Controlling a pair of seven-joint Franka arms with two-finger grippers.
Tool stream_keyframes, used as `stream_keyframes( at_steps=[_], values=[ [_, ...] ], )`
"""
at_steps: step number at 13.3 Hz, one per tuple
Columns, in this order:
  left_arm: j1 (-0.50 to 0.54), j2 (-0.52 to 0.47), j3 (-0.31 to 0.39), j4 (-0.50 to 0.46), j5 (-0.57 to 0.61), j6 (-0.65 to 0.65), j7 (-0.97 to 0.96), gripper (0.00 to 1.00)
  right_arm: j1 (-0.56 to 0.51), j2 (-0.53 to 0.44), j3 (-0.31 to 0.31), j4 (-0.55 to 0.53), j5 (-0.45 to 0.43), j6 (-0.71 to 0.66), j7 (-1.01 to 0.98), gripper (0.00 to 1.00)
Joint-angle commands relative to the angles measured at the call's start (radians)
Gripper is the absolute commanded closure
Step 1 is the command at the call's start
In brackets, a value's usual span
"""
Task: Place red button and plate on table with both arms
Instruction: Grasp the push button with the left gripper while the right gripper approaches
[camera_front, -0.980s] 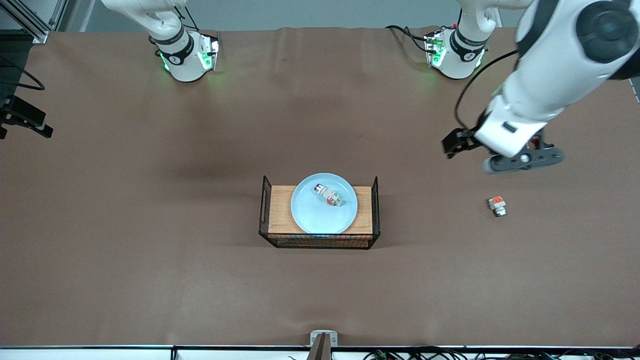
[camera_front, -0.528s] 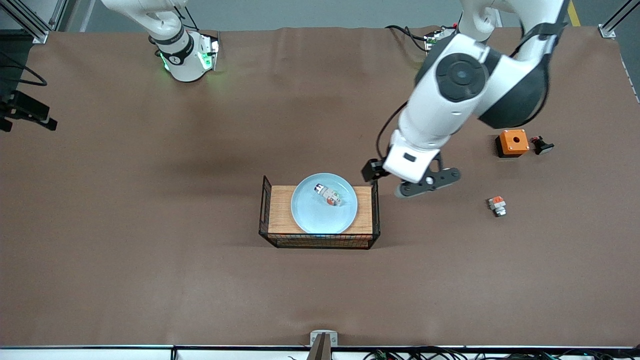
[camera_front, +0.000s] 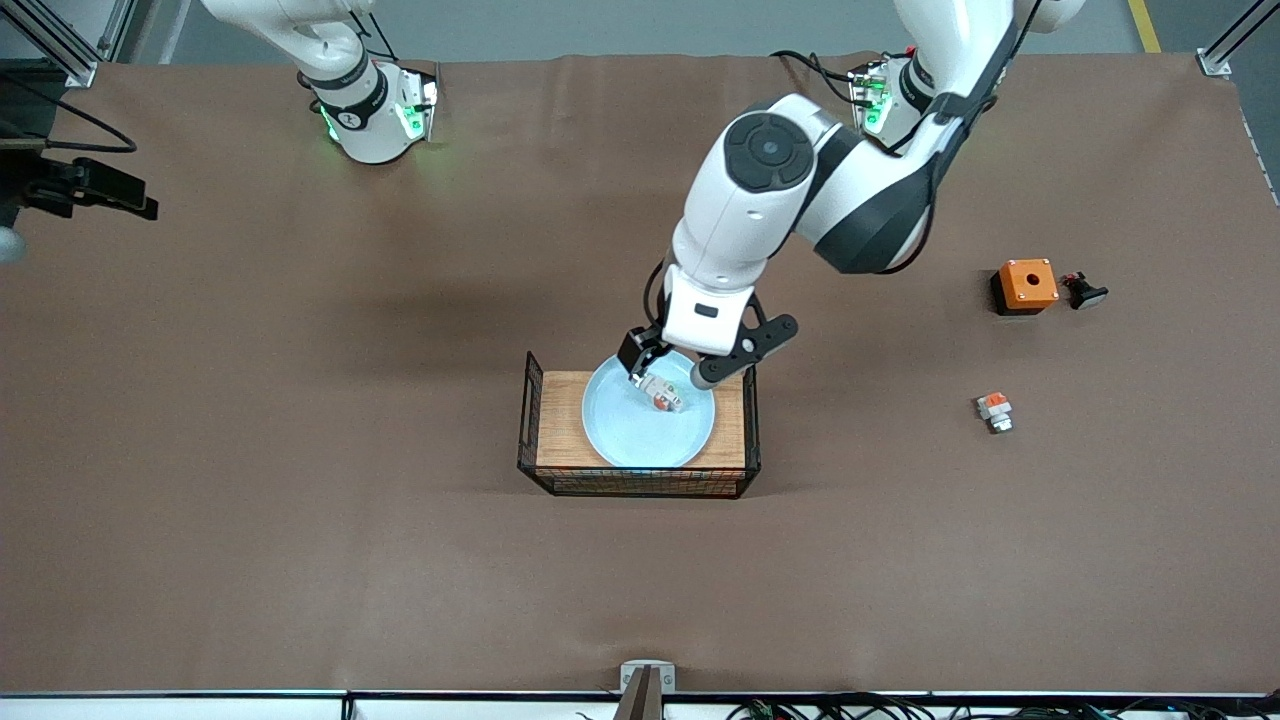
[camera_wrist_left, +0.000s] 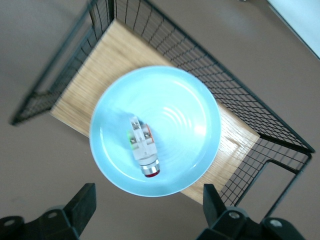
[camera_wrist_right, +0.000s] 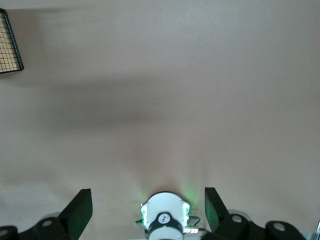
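Note:
The pale blue plate (camera_front: 640, 430) lies on a wood-topped black wire rack (camera_front: 562, 420) in the middle of the brown table (camera_front: 300, 560). The red button (camera_front: 662, 393) lies on the plate; in the left wrist view it (camera_wrist_left: 143, 148) lies on the plate (camera_wrist_left: 185, 130) with its red end toward the fingers. My left gripper (camera_front: 735, 355) (camera_wrist_left: 148, 189) hangs open and empty above the plate's rim, at the rack's edge farther from the front camera. My right gripper (camera_wrist_right: 147, 195) is open and empty, high over bare table at the right arm's end.
An orange box (camera_front: 1024, 286) and a black push-button (camera_front: 1084, 291) stand toward the left arm's end. A short orange-topped white part (camera_front: 994, 410) lies nearer the front camera than they are. The rack has raised wire walls (camera_wrist_left: 260, 135) at both ends. Part of the right hand (camera_front: 90, 187) shows at the front view's edge.
My left arm has swung from the left arm's end of the table to over the rack and plate, uncovering the orange box and push-button. The right hand has shifted slightly.

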Motion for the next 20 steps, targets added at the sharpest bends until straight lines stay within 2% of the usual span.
stream_keyframes(
  at_steps=[1, 3, 5, 7, 9, 11, 14, 17, 18, 19, 20],
  values=[
    [-0.034, 0.08, 0.032, 0.061, -0.006, 0.016, -0.128, 0.09, 0.039, -0.026, 0.003, -0.028, 0.0, -0.006, 0.116, 0.01],
    [-0.085, 0.103, 0.096, 0.062, -0.001, 0.017, -0.202, 0.11, 0.028, -0.049, -0.002, -0.059, 0.093, 0.001, 0.204, 0.01],
    [-0.151, 0.132, 0.176, 0.079, -0.002, 0.032, -0.221, 0.17, 0.04, -0.096, 0.003, -0.118, 0.111, 0.035, 0.332, 0.01],
    [-0.194, 0.152, 0.221, 0.081, -0.002, 0.04, -0.221, 0.18, 0.072, -0.183, 0.024, -0.237, 0.112, 0.123, 0.44, 0.01],
    [-0.192, 0.154, 0.224, 0.079, -0.001, 0.042, -0.218, 0.2, 0.088, -0.283, 0.073, -0.388, 0.114, 0.246, 0.594, 0.01],
    [-0.192, 0.166, 0.23, 0.078, 0.001, 0.042, -0.216, 0.2, 0.105, -0.343, 0.179, -0.479, 0.114, 0.329, 0.835, 0.01],
    [-0.191, 0.174, 0.236, 0.078, 0.001, 0.043, -0.213, 0.25, 0.108, -0.325, 0.335, -0.477, 0.114, 0.388, 1.209, 0.01],
    [-0.192, 0.18, 0.235, 0.078, 0.001, 0.043, -0.212, 0.32, 0.126, -0.242, 0.411, -0.473, 0.123, 0.483, 1.507, 0.01],
    [-0.192, 0.181, 0.235, 0.078, 0.001, 0.043, -0.212, 0.37, 0.152, -0.218, 0.414, -0.473, 0.146, 0.518, 1.581, 0.01],
    [-0.192, 0.181, 0.235, 0.076, 0.001, 0.045, -0.21, 0.46, 0.164, -0.193, 0.414, -0.47, 0.173, 0.562, 1.644, 0.02],
    [-0.192, 0.181, 0.235, 0.076, 0.001, 0.045, -0.209, 0.61, 0.172, -0.169, 0.414, -0.468, 0.184, 0.602, 1.704, 0.02]
  ],
)
